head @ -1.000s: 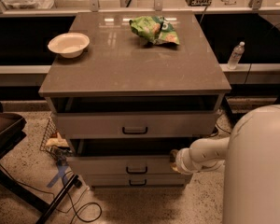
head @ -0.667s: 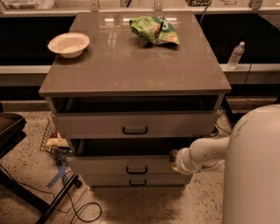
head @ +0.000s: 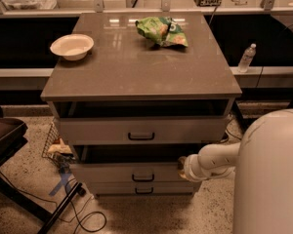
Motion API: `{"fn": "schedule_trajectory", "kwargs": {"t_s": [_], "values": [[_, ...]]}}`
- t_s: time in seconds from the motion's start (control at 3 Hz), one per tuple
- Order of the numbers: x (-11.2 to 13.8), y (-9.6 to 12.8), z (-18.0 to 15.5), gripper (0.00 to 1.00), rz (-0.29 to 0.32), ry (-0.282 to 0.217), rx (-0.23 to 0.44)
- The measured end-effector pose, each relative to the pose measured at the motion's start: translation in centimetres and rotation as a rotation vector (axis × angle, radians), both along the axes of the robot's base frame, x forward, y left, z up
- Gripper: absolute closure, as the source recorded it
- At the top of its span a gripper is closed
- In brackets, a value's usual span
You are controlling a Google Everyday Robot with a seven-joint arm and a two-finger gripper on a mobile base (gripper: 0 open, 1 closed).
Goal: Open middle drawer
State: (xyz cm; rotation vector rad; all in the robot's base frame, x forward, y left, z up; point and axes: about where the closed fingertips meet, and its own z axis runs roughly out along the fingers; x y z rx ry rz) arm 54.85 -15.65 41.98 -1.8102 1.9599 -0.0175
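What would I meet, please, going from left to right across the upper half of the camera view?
White bowl → green snack bag → water bottle. Lower down, the end effector is at the right end of the middle drawer.

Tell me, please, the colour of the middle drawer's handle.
Dark handle, camera view; gripper at middle drawer's right end.

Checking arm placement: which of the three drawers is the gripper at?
The middle drawer: the gripper sits at its front's right end, below the tallest top drawer, above the slimmest bottom drawer.
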Motion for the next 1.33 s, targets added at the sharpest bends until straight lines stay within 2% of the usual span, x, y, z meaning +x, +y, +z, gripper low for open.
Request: {"fn": "schedule_trajectory", "kwargs": {"t_s": [0.33,1.33], "values": [[0.0,0.0,0.0,0.82,0.0,0.0,0.0],[-0.01,0.01,-0.01,0.12,0.0,0.0,0.0]]}}
